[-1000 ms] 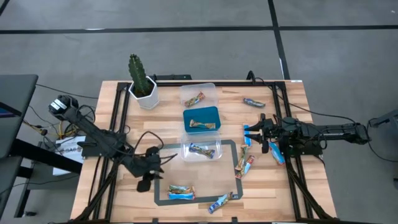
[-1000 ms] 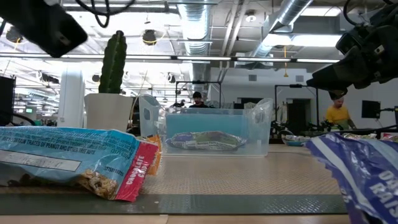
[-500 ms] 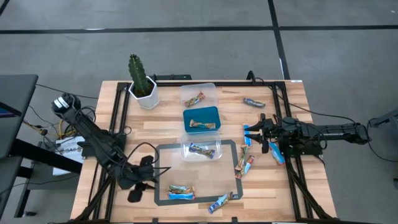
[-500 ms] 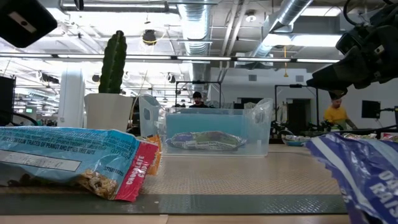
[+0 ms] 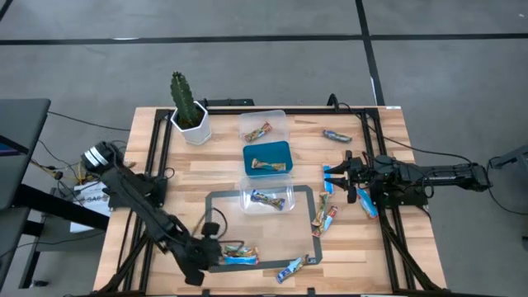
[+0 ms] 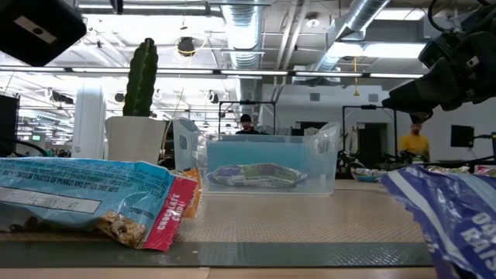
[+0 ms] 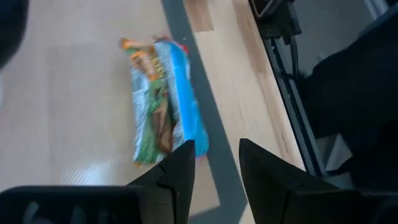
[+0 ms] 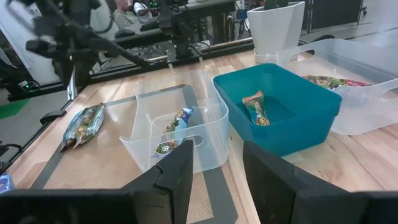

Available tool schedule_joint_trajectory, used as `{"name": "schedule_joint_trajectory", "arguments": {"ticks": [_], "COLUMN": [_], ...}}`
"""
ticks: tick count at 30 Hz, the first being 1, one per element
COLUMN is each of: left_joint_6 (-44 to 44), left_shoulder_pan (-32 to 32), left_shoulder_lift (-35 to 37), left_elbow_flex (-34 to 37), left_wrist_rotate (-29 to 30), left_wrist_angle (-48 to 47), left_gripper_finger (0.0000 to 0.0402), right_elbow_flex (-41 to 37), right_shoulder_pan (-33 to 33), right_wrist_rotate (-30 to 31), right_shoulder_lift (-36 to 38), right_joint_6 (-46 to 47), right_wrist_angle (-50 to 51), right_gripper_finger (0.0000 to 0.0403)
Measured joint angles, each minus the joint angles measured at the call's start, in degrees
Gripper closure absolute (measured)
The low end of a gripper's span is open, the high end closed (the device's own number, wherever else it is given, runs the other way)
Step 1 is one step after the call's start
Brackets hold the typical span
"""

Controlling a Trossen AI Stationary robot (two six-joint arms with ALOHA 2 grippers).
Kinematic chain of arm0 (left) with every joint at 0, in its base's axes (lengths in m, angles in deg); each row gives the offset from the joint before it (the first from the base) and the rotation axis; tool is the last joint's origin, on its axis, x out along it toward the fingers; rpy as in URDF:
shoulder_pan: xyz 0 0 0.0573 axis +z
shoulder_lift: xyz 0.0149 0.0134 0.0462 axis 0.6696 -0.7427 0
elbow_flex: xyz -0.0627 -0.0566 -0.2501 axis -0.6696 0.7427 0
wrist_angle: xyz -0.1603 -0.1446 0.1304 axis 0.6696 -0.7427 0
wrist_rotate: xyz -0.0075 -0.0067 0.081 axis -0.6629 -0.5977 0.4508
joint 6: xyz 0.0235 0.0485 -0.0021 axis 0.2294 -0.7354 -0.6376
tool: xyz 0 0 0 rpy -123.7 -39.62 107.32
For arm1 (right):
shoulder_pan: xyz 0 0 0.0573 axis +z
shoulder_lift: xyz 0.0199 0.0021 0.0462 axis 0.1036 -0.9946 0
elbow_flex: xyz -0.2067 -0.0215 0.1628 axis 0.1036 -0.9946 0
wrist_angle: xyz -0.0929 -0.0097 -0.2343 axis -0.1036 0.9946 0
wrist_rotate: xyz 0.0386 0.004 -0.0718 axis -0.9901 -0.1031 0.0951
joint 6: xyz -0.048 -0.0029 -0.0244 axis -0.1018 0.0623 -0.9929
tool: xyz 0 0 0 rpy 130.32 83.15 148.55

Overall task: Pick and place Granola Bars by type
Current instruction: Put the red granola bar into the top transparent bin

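Two granola bars lie flat side by side near the table's near edge, one red-and-green (image 5: 233, 248) (image 7: 152, 112) and one blue (image 5: 242, 259) (image 7: 185, 93). My left gripper (image 5: 213, 250) (image 7: 215, 163) is open and hovers at their left end without touching them. Other bars lie loose on the table: a blue one (image 5: 295, 266), a pair (image 5: 325, 219) and blue ones (image 5: 367, 202) by my right gripper. My right gripper (image 5: 340, 176) (image 8: 214, 168) is open over the table's right part and holds nothing.
Three tubs stand in a row in the table's middle, each with a bar inside: a far clear tub (image 5: 262, 127), a blue tub (image 5: 266, 158) and a near clear tub (image 5: 267, 199). A potted cactus (image 5: 188, 111) stands at the far left. A dark-framed mat (image 5: 305, 239) lies under the near bars.
My left gripper has swung from beside the near clear tub's left toward the table's near edge, ending at the left end of the two bars there. My right arm has kept still, and no bar has moved.
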Motion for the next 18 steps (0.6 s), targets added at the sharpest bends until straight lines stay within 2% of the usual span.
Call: {"name": "schedule_joint_trajectory", "arguments": {"ticks": [8,13,18], "left_joint_6": [-6.3,-5.6,-5.3], "left_shoulder_pan": [0.0,1.0,2.7], "left_shoulder_lift": [-10.8,-12.5,-12.5], "left_elbow_flex": [-10.8,-12.6,-12.6], "left_wrist_rotate": [0.7,2.2,0.6], "left_wrist_angle": [-5.1,-8.4,-10.2], "left_gripper_finger": [0.0285,0.0285,0.0273], "right_elbow_flex": [0.0,0.0,0.0], "right_shoulder_pan": [0.0,0.0,0.0], "right_wrist_rotate": [0.0,0.0,0.0], "right_shoulder_lift": [0.0,0.0,0.0], "right_joint_6": [0.0,0.0,0.0], "right_wrist_angle": [0.0,0.0,0.0], "right_gripper_finger": [0.0269,0.027,0.0268]}}
